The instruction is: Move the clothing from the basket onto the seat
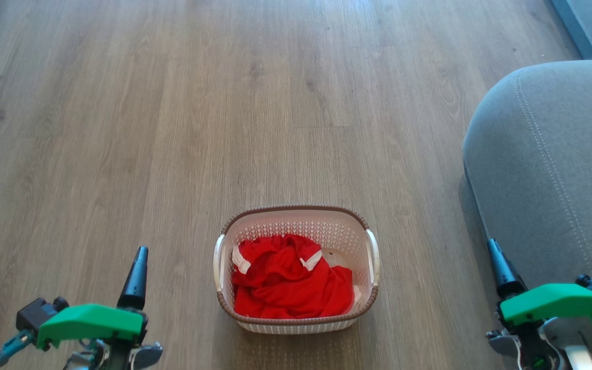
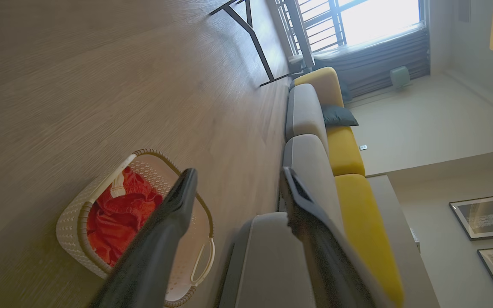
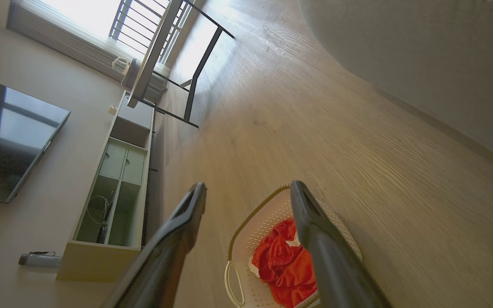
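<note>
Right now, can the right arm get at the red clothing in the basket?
Probably yes: the right end effector is open and empty, the clothing lies uncovered in the open-topped basket, and only floor lies between them.

Bright red clothing point(image 1: 285, 282) with white cuffs lies in a cream, perforated basket point(image 1: 296, 226) rimmed in brown braid. At two o'clock, the grey seat point(image 1: 548, 169) shows pale double stitching. The floor point(image 1: 172, 128) is grey-brown woodgrain.
</note>
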Robot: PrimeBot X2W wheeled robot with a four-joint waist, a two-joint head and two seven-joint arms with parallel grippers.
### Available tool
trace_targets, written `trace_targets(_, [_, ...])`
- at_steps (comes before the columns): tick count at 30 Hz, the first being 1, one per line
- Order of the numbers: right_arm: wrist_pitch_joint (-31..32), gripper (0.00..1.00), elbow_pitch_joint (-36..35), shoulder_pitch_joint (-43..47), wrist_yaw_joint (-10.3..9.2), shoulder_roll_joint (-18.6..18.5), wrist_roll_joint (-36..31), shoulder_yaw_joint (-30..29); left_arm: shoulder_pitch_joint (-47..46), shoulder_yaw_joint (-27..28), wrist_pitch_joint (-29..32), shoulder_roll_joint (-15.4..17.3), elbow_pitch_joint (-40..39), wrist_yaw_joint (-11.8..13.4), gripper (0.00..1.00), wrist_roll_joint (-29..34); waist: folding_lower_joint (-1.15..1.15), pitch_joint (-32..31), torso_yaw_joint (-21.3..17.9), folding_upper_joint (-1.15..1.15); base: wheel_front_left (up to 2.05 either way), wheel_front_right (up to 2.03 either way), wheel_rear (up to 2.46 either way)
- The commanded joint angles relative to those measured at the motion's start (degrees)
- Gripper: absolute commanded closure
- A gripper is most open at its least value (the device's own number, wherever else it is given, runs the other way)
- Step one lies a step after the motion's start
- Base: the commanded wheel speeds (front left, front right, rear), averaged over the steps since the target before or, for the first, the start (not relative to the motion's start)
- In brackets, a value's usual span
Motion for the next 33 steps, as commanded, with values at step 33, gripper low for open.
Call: trace_targets(33, [-6.1, 0.0, -4.3, -1.7, 0.25, -6.1, -25.6, 8.9, -3.2, -2.6, -5.9, 0.3, -3.6, 2.6, 0.0, 25.1, 0.0, -0.2, -0.4, 0.0, 0.0, 0.0, 0.0])
